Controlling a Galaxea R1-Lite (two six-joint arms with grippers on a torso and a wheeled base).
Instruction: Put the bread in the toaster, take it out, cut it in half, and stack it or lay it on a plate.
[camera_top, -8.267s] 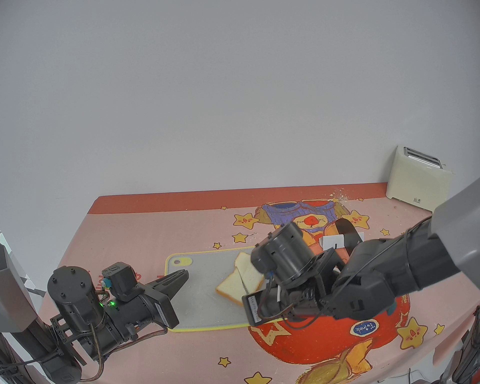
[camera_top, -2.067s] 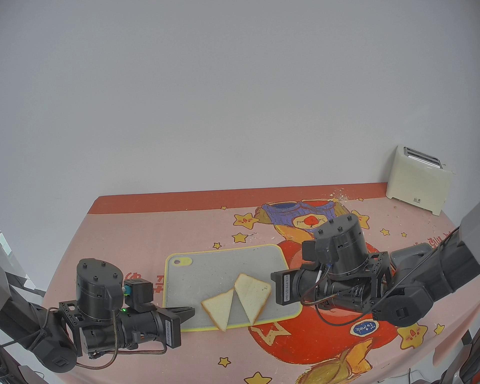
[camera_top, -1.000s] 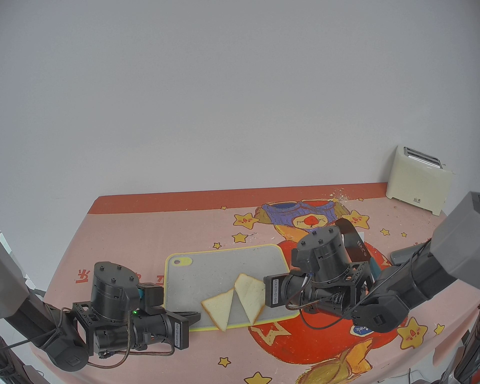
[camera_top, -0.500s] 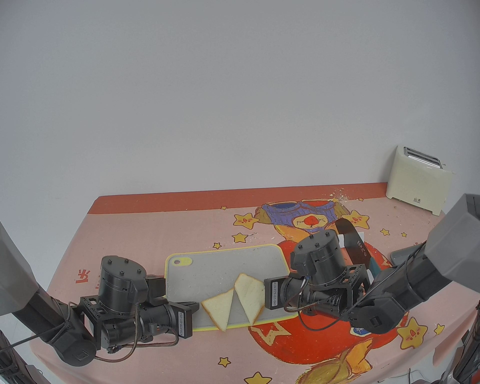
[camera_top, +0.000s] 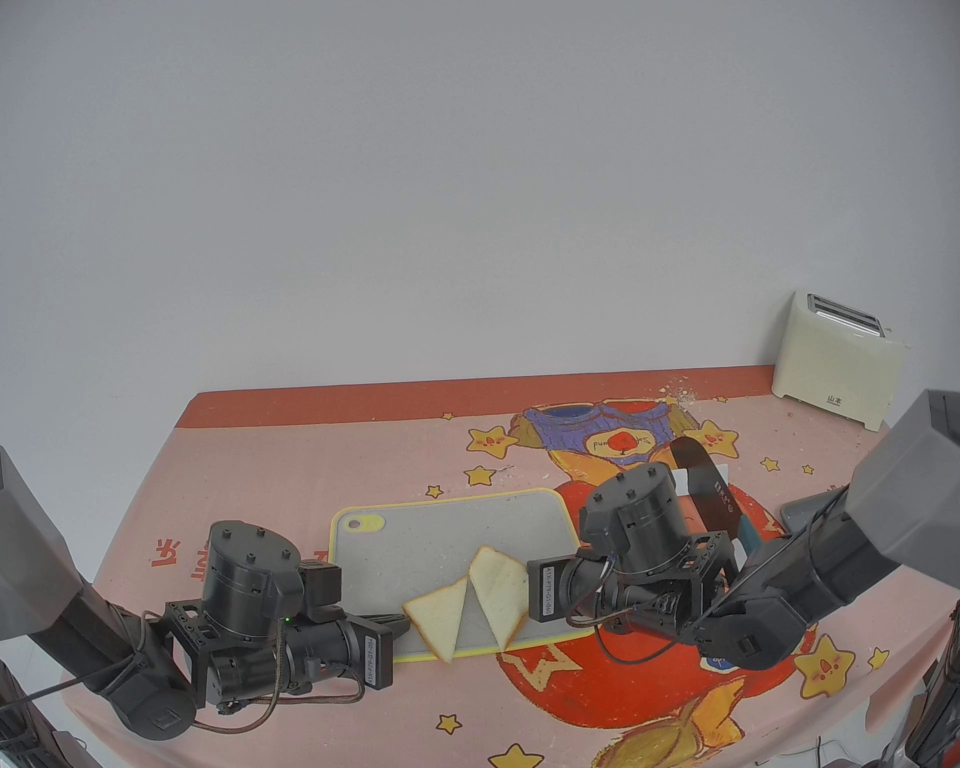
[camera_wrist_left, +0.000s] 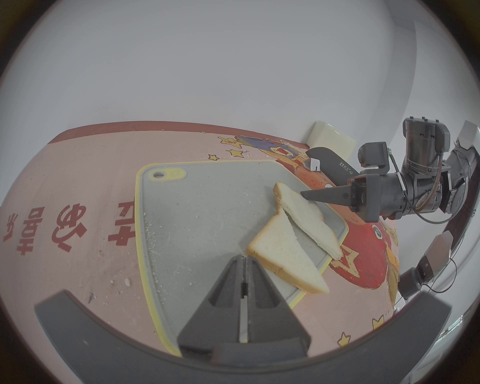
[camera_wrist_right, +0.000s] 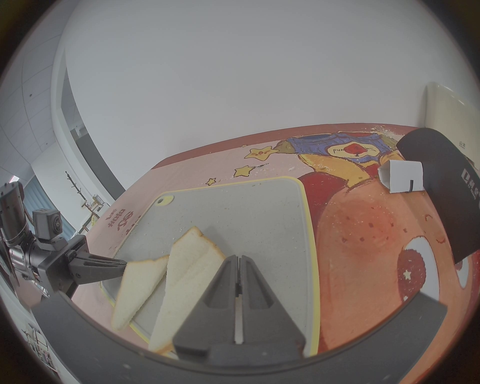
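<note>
Left pincer (camera_top: 398, 623) nearer left bread half (camera_top: 438, 613)

A plain, pale grey wall (camera_top: 450, 200) rises behind the worktop (camera_top: 270, 460), unmarked and evenly lit. The worktop is covered in a pink cloth (camera_top: 250, 500) printed with yellow stars (camera_top: 491, 441) and cartoon figures (camera_top: 605, 432), with a red band (camera_top: 400, 399) along its far edge at the wall. Farther off in the right wrist view are a panelled ceiling (camera_wrist_right: 19, 117) and a dark opening (camera_wrist_right: 94, 157).
</note>
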